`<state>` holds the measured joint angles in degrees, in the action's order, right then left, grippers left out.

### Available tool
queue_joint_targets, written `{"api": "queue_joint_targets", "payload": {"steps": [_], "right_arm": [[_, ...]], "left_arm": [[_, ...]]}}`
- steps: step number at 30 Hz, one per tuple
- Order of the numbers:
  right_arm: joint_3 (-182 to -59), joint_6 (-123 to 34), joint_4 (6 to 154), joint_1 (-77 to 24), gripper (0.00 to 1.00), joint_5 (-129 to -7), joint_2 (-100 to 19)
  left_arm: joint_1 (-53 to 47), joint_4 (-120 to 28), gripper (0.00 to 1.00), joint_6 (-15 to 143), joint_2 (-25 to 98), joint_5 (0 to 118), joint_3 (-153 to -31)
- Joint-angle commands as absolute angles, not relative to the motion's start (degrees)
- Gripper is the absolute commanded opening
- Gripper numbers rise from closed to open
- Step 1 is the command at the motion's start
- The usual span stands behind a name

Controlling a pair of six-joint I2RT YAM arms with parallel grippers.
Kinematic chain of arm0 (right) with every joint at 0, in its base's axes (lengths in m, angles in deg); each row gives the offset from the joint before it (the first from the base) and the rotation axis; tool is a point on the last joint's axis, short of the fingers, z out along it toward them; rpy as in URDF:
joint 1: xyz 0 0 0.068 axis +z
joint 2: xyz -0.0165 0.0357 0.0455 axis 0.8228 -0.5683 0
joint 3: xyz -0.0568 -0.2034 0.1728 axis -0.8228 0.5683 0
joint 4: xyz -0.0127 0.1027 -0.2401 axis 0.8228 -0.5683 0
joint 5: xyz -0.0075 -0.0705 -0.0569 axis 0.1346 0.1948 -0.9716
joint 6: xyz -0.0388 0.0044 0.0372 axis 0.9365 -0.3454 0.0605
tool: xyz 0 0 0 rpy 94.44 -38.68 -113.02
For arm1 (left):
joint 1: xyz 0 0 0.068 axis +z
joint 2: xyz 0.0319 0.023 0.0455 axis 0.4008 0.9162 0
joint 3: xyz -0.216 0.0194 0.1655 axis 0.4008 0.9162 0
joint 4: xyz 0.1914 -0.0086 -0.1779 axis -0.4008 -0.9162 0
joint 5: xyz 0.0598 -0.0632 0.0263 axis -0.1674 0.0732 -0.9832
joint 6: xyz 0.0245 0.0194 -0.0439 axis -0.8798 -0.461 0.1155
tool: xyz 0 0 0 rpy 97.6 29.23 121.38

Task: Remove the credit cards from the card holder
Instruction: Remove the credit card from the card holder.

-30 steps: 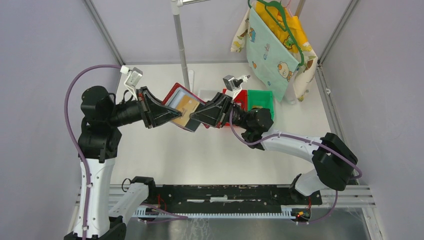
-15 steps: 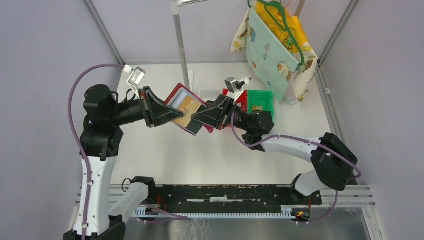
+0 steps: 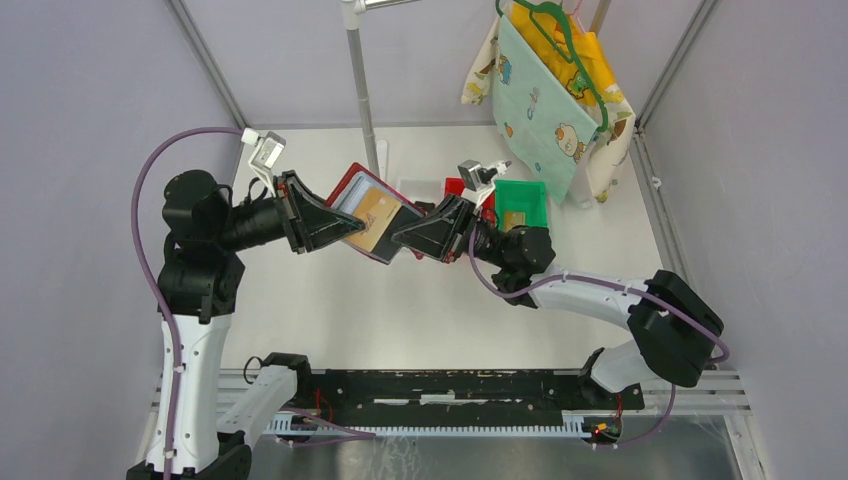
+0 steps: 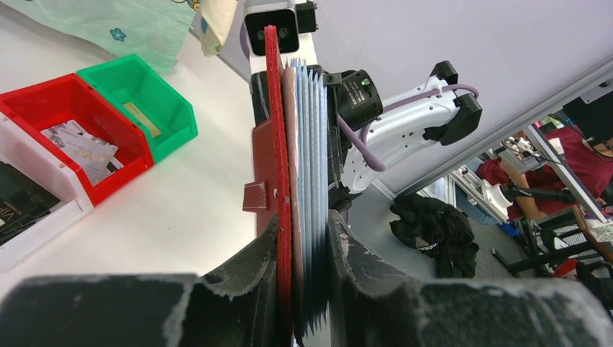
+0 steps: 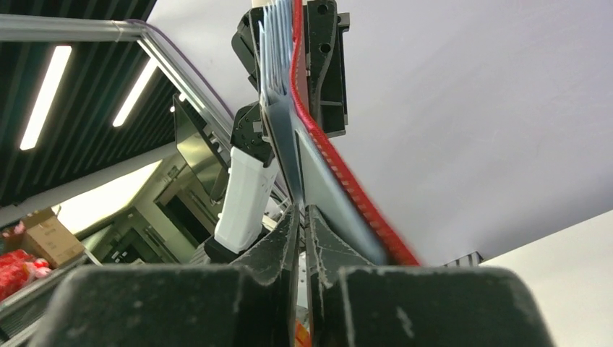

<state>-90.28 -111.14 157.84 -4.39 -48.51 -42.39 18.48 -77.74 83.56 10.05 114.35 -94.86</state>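
Above the table, my left gripper [image 3: 350, 228] is shut on the dark red card holder [image 3: 343, 187], which lies open. In the left wrist view the left gripper [image 4: 303, 224] clamps the red cover [image 4: 273, 108] and the fan of greyish sleeves [image 4: 307, 130] together. A golden credit card [image 3: 378, 211] shows on the top sleeve. My right gripper [image 3: 400, 237] meets the holder's lower right corner. In the right wrist view the right gripper [image 5: 302, 213] is shut on a thin edge-on sheet from that stack, seemingly the card. The red cover [image 5: 325, 152] curves past its right finger.
Behind the grippers stand a white bin [image 4: 43, 224] holding a black object, a red bin [image 4: 108, 119] with pale cards and a green bin [image 3: 522, 200] with a tan card. A metal pole [image 3: 362, 90] rises at the back. Printed cloth [image 3: 550, 90] hangs at the back right.
My right gripper has closed on the thin edge at the holder's corner and shifted slightly right. The left gripper and the holder have barely moved.
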Motion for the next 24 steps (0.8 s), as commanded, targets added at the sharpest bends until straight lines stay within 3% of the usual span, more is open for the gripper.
{"api": "queue_joint_targets", "payload": {"steps": [1,6,16,18,24], "right_arm": [[-94.1,-111.6,161.3,-4.3,0.22,-47.5,-42.2],[-96.3,-112.5,163.1,-4.2,0.34,-47.2,-43.4],[-99.9,-112.6,161.5,-3.2,0.37,-47.4,-46.5],[-100.6,-112.6,161.4,-2.7,0.34,-47.6,-47.3],[-101.5,-113.3,162.7,-2.3,0.08,-47.4,-47.8]], "left_arm": [[18.5,-73.6,0.26,86.5,9.3,115.1,-96.6],[18.6,-73.4,0.26,86.5,9.4,114.8,-96.7],[18.5,-73.2,0.31,87.2,8.9,115.8,-96.5],[18.5,-73.1,0.35,87.4,8.7,116.2,-96.2],[18.5,-73.1,0.44,87.8,8.7,117.4,-96.5]]}}
